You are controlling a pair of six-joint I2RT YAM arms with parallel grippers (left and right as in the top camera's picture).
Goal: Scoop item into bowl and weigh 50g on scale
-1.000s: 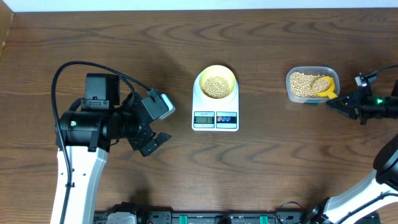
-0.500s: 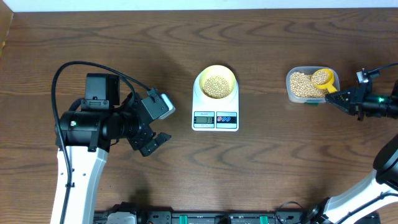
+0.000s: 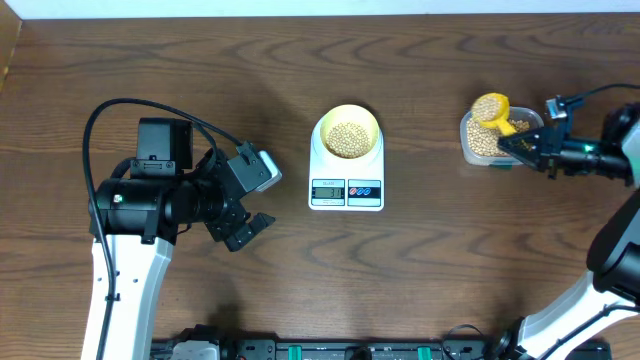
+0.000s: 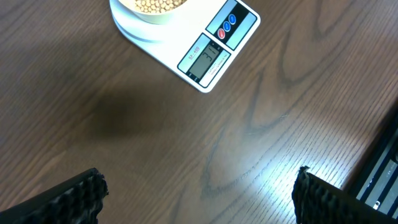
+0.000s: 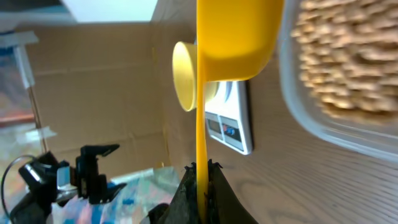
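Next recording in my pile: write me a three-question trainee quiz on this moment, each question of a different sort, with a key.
1. True or false: the bowl on the scale is empty.
2. Pick one. The right gripper is shut on: A, the handle of the yellow scoop; B, the bowl's rim; C, nothing.
3. Fill the gap: the left gripper hangs over bare table with its jaws ____.

Key: 1 false, since beans lie in it; 2 A; 3 open.
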